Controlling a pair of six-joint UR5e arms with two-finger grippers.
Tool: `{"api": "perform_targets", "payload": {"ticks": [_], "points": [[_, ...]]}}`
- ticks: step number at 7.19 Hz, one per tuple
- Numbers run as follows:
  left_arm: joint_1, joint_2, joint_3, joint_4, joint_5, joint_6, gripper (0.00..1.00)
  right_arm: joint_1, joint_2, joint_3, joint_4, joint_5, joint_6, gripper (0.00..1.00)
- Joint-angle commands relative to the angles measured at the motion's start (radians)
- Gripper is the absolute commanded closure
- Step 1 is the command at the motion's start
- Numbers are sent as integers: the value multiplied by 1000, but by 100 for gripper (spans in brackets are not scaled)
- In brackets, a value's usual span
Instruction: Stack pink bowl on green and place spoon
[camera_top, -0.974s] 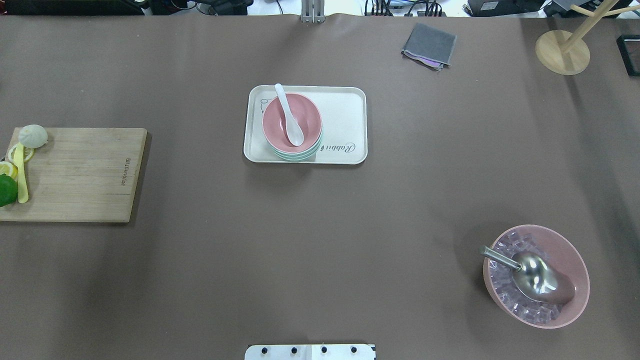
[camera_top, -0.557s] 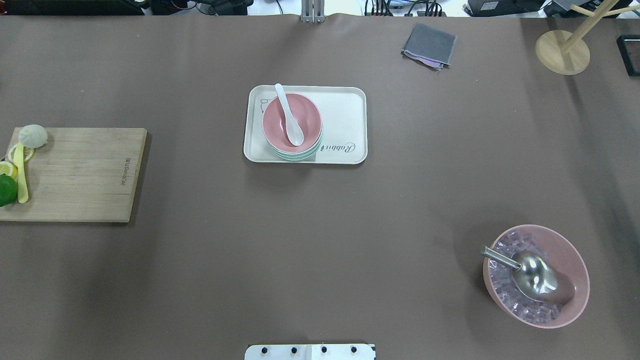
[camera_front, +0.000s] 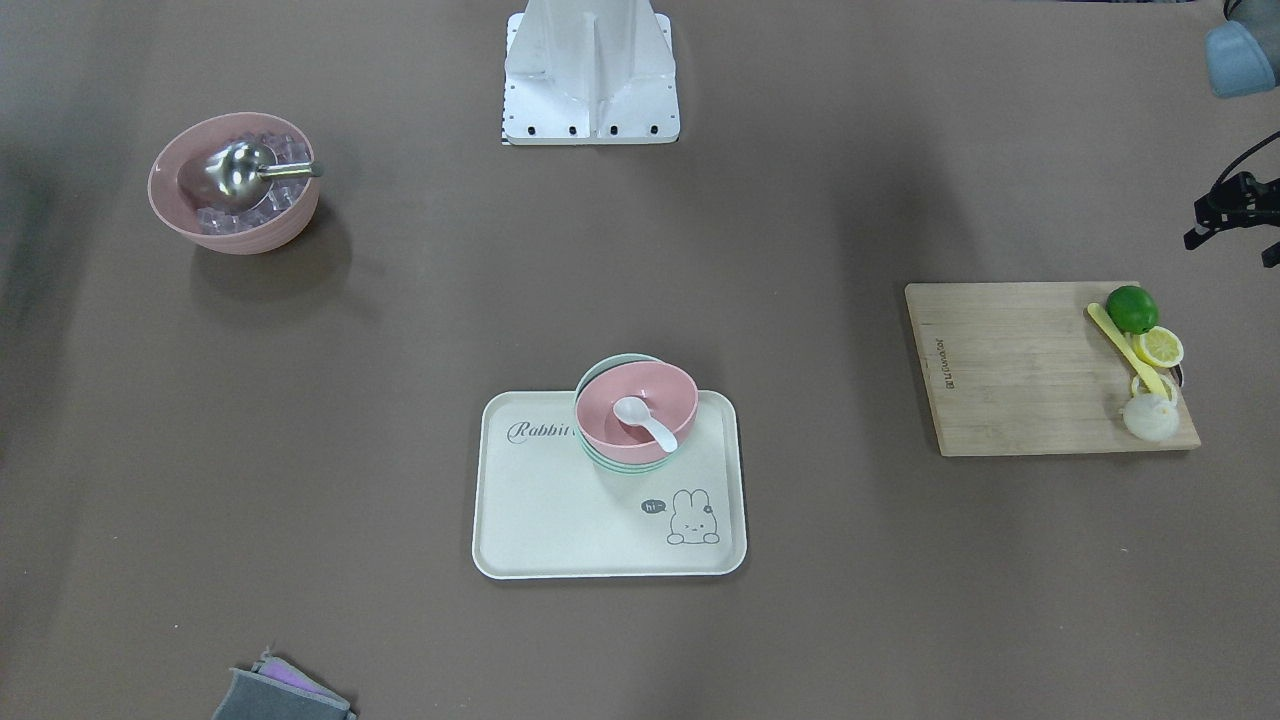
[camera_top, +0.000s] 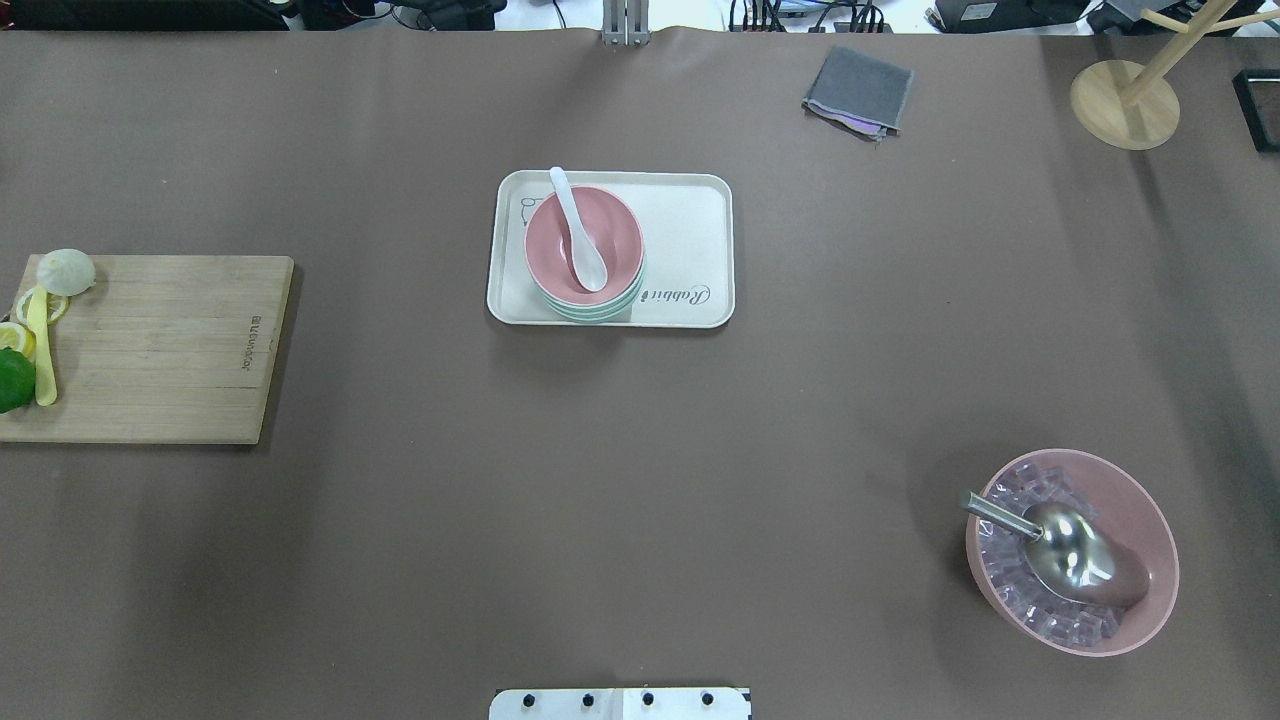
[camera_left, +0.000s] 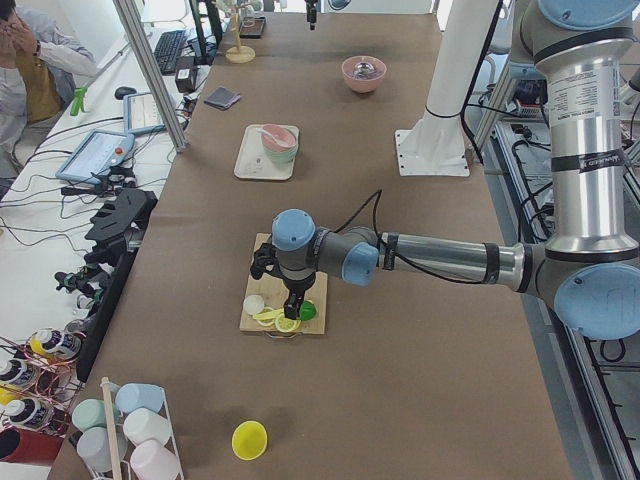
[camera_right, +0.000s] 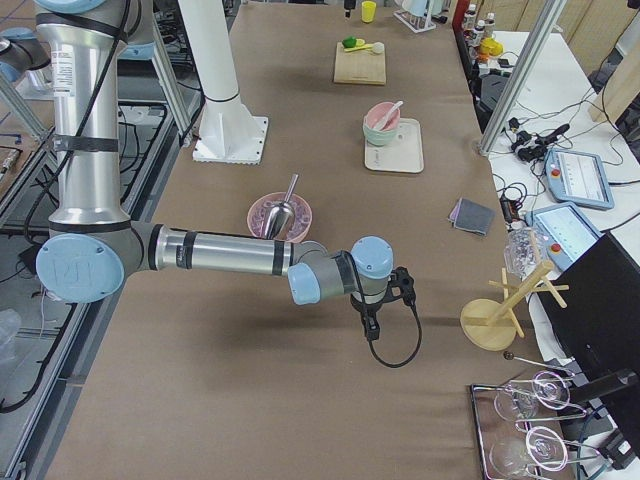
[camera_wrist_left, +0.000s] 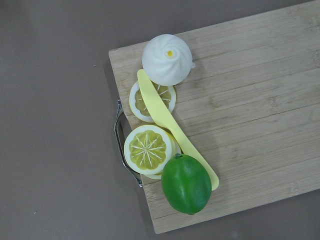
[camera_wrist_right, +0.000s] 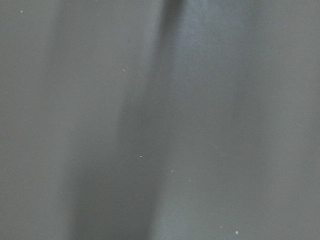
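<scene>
The small pink bowl (camera_top: 612, 232) sits nested on top of the mint-green bowl stack (camera_top: 598, 313) at the left end of the cream tray (camera_top: 690, 240). The white ceramic spoon (camera_top: 580, 240) lies in the pink bowl, its handle over the far rim. The front view shows the same bowl (camera_front: 662, 388), spoon (camera_front: 642, 418) and green stack (camera_front: 612, 366). My left gripper (camera_left: 292, 303) hangs over the cutting board, far from the tray. My right gripper (camera_right: 372, 322) hangs over bare table at the right end. Neither wrist view shows fingers; the left gripper is open, but I cannot tell whether the right one is open or shut.
A wooden cutting board (camera_top: 170, 350) at the left holds a lime (camera_wrist_left: 186, 184), lemon slices, a white bun and a thin yellow utensil (camera_wrist_left: 170, 122). A larger pink bowl (camera_top: 1150, 540) with ice and a metal scoop stands near right. A grey cloth (camera_top: 858, 92) and a wooden stand (camera_top: 1124, 104) are at the far right.
</scene>
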Motion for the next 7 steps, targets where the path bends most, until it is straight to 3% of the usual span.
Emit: {"api": "perform_targets", "payload": {"ticks": [1,3,7], "points": [[0,0,5,-1,3,0,2,1,1,7,1,1,-1,0],[0,-2,5,-1,2,0,2,1,24,18,-14,4,-1,0],[-24,-19,-1,17,3,-2,2,37,139,76,-331,5,-17,0]]}}
